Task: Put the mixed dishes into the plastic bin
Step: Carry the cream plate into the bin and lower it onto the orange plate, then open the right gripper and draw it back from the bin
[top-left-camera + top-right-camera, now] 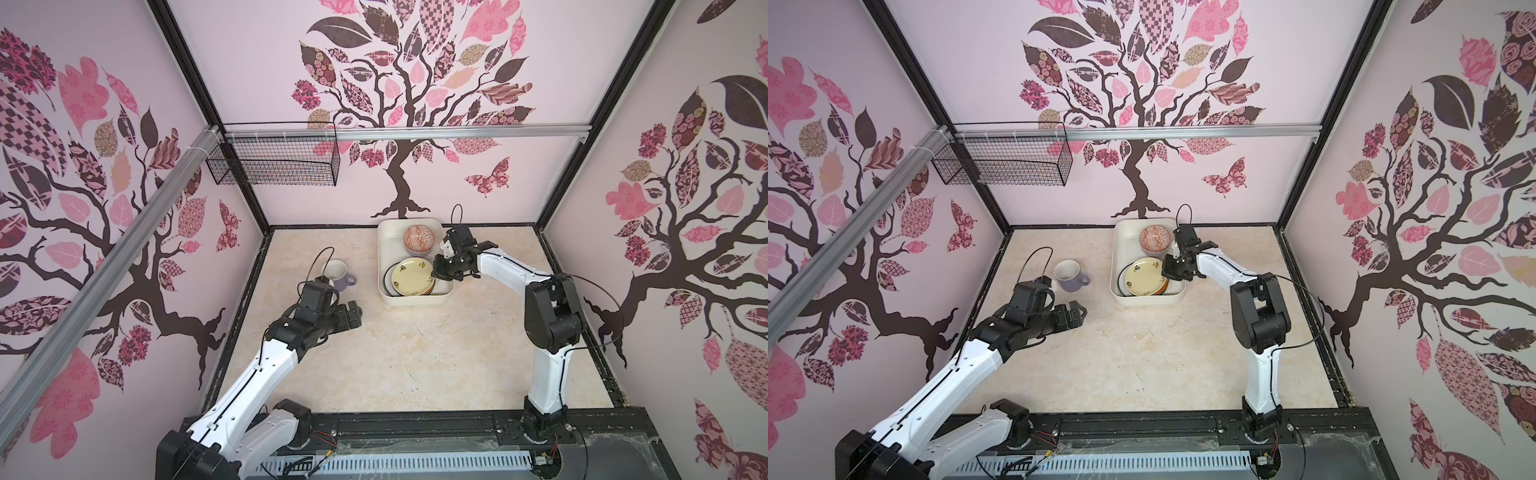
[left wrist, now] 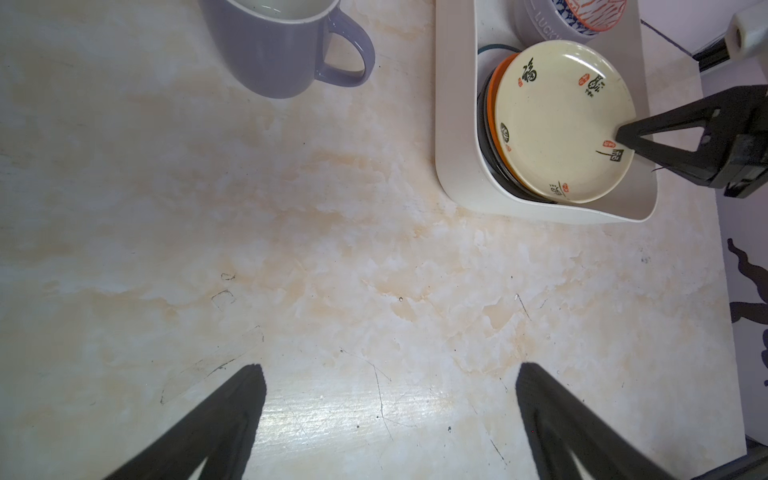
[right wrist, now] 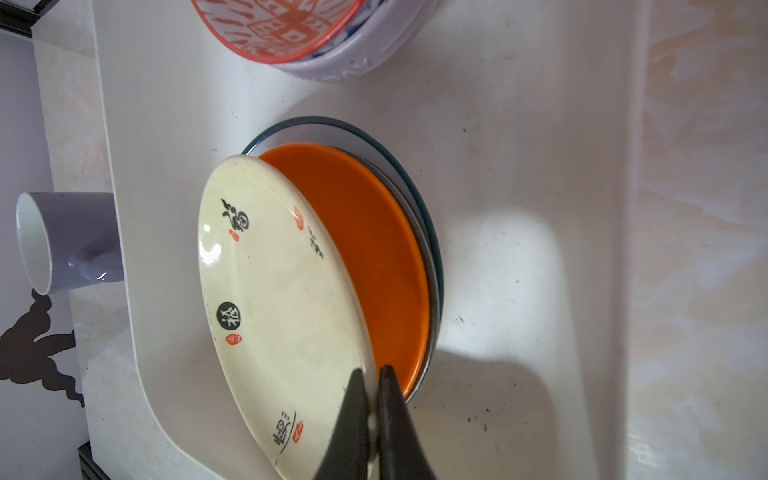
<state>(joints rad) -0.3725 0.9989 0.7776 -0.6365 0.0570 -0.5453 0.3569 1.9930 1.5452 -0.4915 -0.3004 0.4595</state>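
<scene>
Right wrist view gives us the closest look. The right gripper has its fingers pinched together on the rim of the cream plate (the one with black characters and red seals). The gripped edge is lifted, so the plate leans tilted over the orange plate. Beneath that we make out a dark-ringed white plate on the floor of the plastic bin.

In both top views the bin stands against the far edge of the table, near its middle. The orange-patterned bowl sits nested in the lavender bowl at the bin's far end. The lavender mug stands upright on the table just left of the bin, not touching it. The left gripper hangs over bare table near the mug, fingers spread wide, holding nothing.
</scene>
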